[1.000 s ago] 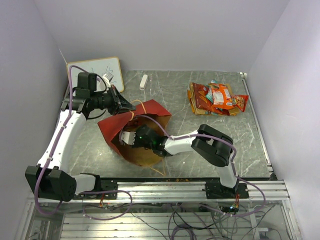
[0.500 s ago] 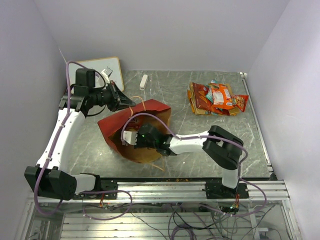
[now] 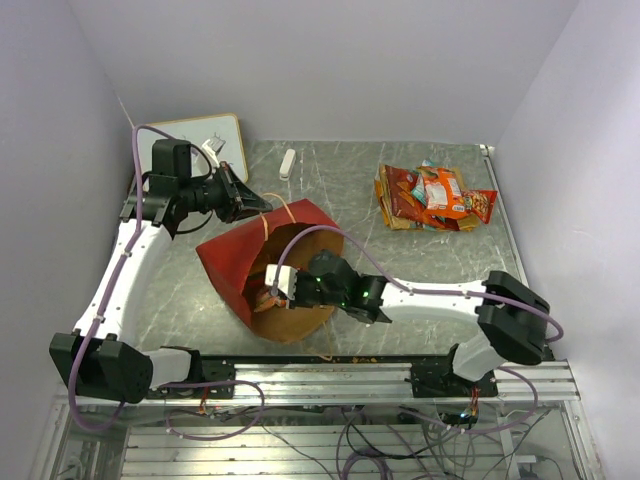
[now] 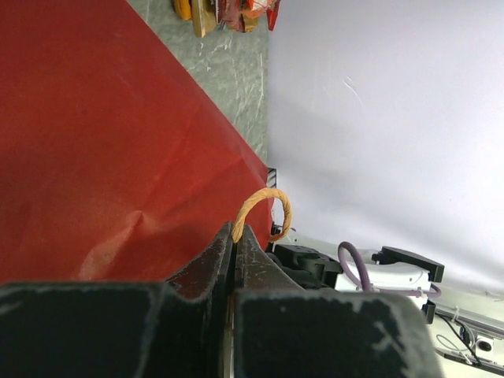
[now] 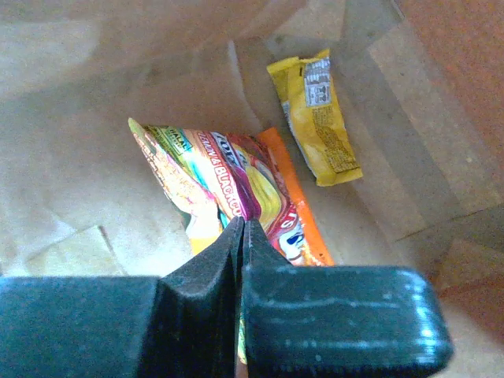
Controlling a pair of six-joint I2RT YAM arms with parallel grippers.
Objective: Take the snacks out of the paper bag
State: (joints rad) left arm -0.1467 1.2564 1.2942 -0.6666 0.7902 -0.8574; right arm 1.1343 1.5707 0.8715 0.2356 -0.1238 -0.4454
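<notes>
Top external view gives us the paper bag [image 3: 222, 262] lying on its side on the table [image 3: 350, 185], brown mouth turned toward the near edge, with a pile of snacks [image 3: 435, 197] already out and well apart at the far right. Our left gripper [image 4: 234, 234] has its jaws pressed together on the cord handle [image 4: 270, 206] at the bag's rim, which seems to hold the mouth open. Our right gripper [image 5: 243, 226] is deep inside the bag, jaws clamped on a fold of a bright packet [image 5: 209, 169] of green, pink and yellow. The packet's edge is orange, and a yellow packet [image 5: 316, 118] rests apart, farther in on the brown paper. We judge the step to be drawing the bright packet out, with at least one more to fetch after it. The grip is the weak point: it bites only a thin ridge of slick foil, so a quick pull could let the packet slide free and drop back. Our right forearm fills much of the mouth, so on the way out it could snag the rim and haul the whole bag. That strain would fall on one cord, which could slip from the left jaws or tear from the paper, letting the mouth fold shut.
</notes>
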